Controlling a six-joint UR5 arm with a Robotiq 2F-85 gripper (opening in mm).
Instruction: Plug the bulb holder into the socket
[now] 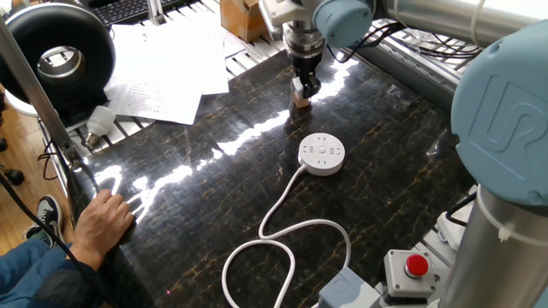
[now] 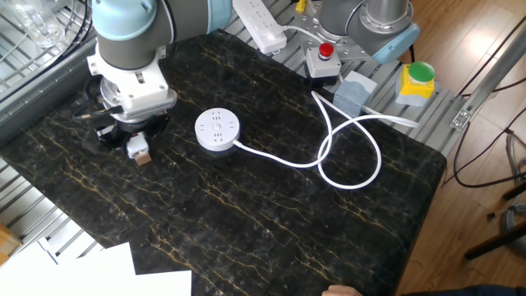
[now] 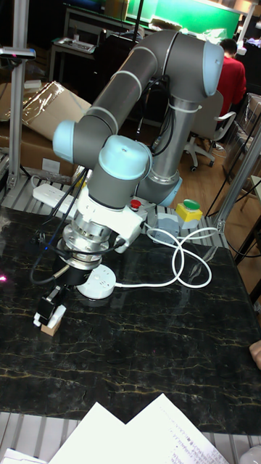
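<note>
The bulb holder [image 1: 298,87] is a small white piece standing on a tan cube [image 1: 301,103] at the far side of the dark table. My gripper [image 1: 303,86] comes down on it from above, fingers closed against its sides. From the opposite side the bulb holder [image 2: 136,145] shows just below the wrist, with the gripper [image 2: 136,141] mostly hidden by the white flange. The tall view shows the gripper [image 3: 51,308] on the bulb holder [image 3: 48,316]. The round white socket [image 1: 321,155] lies apart, nearer the table's middle, also seen as socket [image 2: 218,130] and socket [image 3: 98,281].
The socket's white cable [image 1: 282,227] loops toward the near edge. A person's hand [image 1: 101,221] rests on the table's left edge. Papers [image 1: 167,64] and a light bulb [image 1: 100,121] lie at the left. A power strip [image 2: 259,23] and red button box [image 2: 325,59] sit beyond the table.
</note>
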